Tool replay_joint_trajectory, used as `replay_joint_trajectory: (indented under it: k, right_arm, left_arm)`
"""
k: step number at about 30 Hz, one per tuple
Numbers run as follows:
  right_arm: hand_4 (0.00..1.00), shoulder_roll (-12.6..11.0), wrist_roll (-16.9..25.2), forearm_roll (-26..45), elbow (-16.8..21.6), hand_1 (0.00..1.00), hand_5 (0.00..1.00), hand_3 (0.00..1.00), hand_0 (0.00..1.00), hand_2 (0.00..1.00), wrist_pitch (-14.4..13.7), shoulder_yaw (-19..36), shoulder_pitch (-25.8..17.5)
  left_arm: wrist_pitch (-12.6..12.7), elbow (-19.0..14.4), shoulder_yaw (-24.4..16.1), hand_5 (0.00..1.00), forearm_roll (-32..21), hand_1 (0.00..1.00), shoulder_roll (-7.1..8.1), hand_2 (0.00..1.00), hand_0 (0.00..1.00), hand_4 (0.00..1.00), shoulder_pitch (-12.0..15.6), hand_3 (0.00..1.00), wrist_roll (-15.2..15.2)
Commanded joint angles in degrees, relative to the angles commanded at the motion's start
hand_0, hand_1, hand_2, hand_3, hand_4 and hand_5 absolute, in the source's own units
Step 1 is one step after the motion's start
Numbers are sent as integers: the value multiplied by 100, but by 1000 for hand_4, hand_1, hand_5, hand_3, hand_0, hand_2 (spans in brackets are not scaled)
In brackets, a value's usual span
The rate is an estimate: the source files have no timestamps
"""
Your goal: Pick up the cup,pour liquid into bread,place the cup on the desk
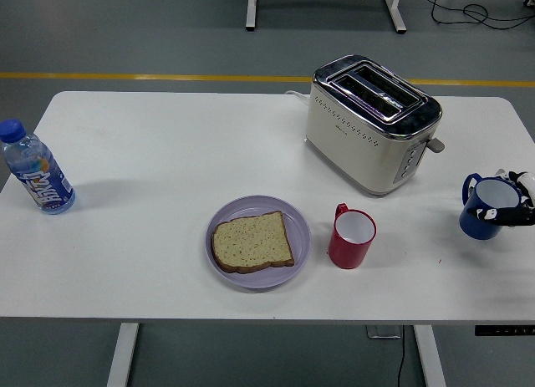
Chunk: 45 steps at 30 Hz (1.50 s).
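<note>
A blue cup [482,205] is held upright just above the table near the right edge, its handle pointing left. My right hand [515,205] comes in from the right edge with its fingers wrapped around the cup's right side. A slice of brown bread [252,241] lies on a lilac plate [292,216] in the middle front of the table. My left arm does not show.
A red mug [351,237] stands just right of the plate. A cream and chrome toaster [370,122] sits behind it. At the far left stands a blue water bottle [36,169]. The white table [167,145] ends close to the blue cup on the right.
</note>
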Motion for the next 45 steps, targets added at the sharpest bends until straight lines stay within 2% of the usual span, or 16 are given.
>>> replay_joint_trajectory:
  k: [25,45]
  right_arm:
    - [574,581,309,-339,-197,351,36,510,411,492,-372,429,-450]
    - [572,691,559,-643,-326,354,35,511,418,493,-408,406,-503]
  left_arm:
    - [-8,4,-33,998,63,716,4,728,701,261,-22,579,19]
    - [-12,4,-47,998,102,718,9,728,702,261,-32,581,29]
